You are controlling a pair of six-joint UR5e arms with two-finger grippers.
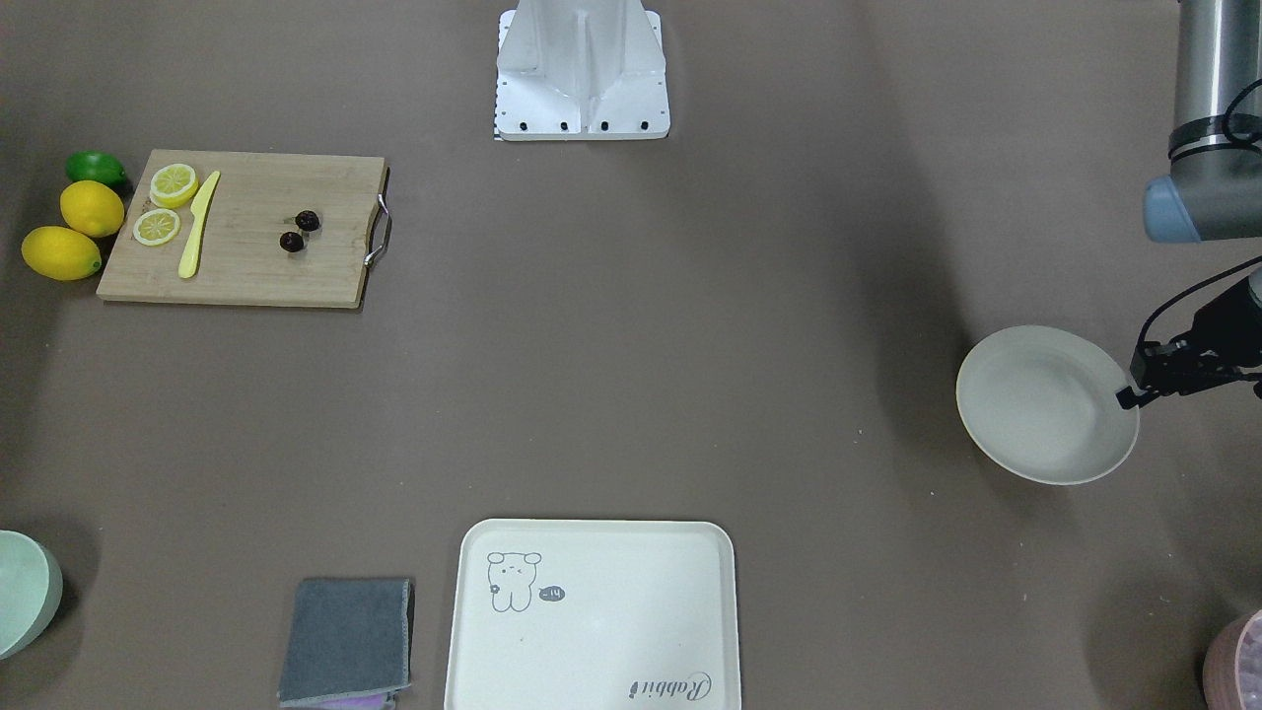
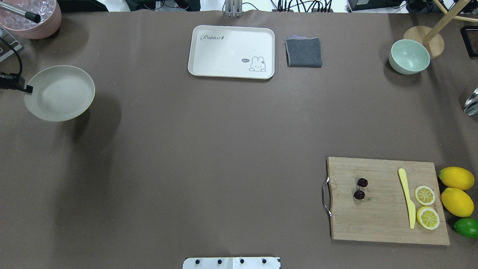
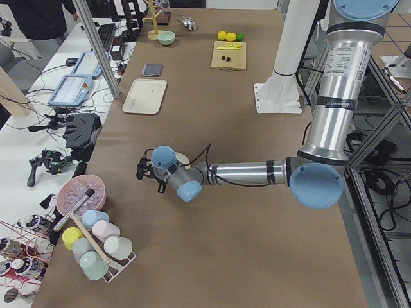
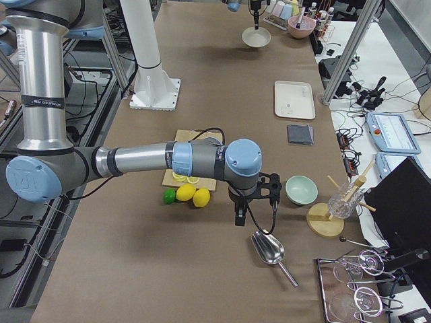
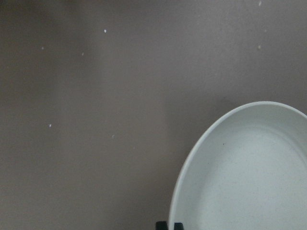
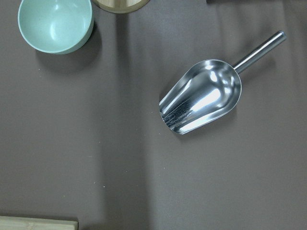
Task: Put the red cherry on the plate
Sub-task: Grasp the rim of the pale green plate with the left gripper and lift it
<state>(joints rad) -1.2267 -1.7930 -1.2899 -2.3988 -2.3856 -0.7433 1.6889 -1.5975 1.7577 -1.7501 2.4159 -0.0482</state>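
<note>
The red cherry (image 1: 299, 231), a pair of dark round fruits, lies on the wooden cutting board (image 1: 246, 266) near its metal handle, also visible from overhead as the cherry (image 2: 361, 188). Far across the table, my left gripper (image 1: 1127, 397) is shut on the rim of the round cream plate (image 1: 1045, 404). The plate (image 2: 59, 93) casts an offset shadow, so it hangs above the table. In the left wrist view the plate (image 5: 249, 172) fills the lower right, with the fingertips (image 5: 163, 226) at its edge. My right gripper (image 4: 239, 217) hovers beyond the lemons; it is wide open.
The board also holds a yellow knife (image 2: 407, 203) and lemon slices (image 2: 425, 205); whole lemons (image 2: 456, 190) and a lime (image 2: 466, 227) lie beside it. A rabbit tray (image 2: 231, 37), grey cloth (image 2: 303, 52), green bowl (image 2: 409, 56), metal scoop (image 6: 201, 96) and pink bowl (image 2: 31, 16) ring the table.
</note>
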